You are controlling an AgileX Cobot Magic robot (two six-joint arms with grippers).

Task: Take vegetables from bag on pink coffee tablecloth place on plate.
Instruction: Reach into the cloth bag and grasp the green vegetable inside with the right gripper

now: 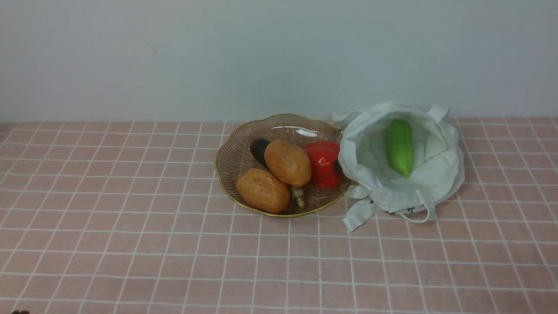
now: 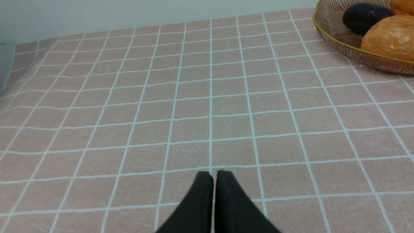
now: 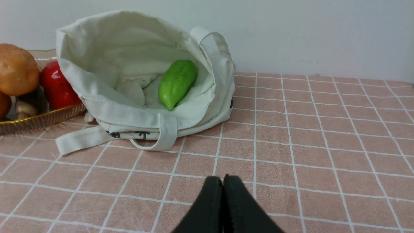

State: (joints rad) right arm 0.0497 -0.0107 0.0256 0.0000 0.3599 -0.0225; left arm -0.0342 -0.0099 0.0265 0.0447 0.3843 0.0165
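Observation:
The green vegetable [image 1: 400,147] lies inside the open white bag [image 1: 440,179] on the pink tablecloth [image 1: 130,244]; it also shows in the right wrist view [image 3: 177,83] inside the bag [image 3: 106,106]. The bronze wire plate [image 1: 233,159] stands just left of the bag, touching it. My left gripper [image 2: 214,173] is shut and empty, low over bare cloth well left of the plate [image 2: 336,38]. My right gripper [image 3: 223,179] is shut and empty, over the cloth in front of the bag. Neither gripper shows in the front view.
The plate holds two brown bread rolls [image 1: 287,162], a red bell pepper [image 1: 323,163] and a dark eggplant [image 1: 259,149]. The bag's strap handles [image 1: 362,213] trail onto the cloth in front. A pale wall rises behind the table.

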